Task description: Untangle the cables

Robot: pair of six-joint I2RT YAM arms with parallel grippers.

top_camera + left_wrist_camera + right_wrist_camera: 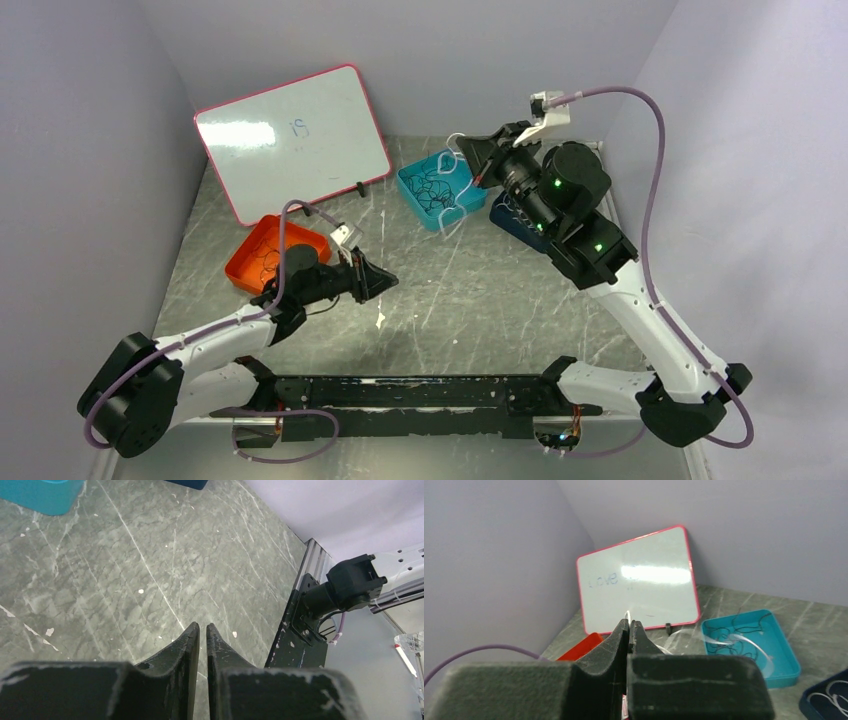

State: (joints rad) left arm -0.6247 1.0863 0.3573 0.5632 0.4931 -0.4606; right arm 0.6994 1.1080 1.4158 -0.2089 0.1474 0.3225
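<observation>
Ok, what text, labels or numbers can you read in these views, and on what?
"is": faint blue handwriting on the whiteboard, top view; uncertain.
"ove": same whiteboard, right wrist view; the letters before it are blurred, the rest is lost under glare.
Nothing else readable in any view.

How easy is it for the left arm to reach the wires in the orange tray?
Probably yes. The orange tray sits right beside the left pincer, open on top, with nothing between them. The pincer points away, so it must turn round.
</observation>
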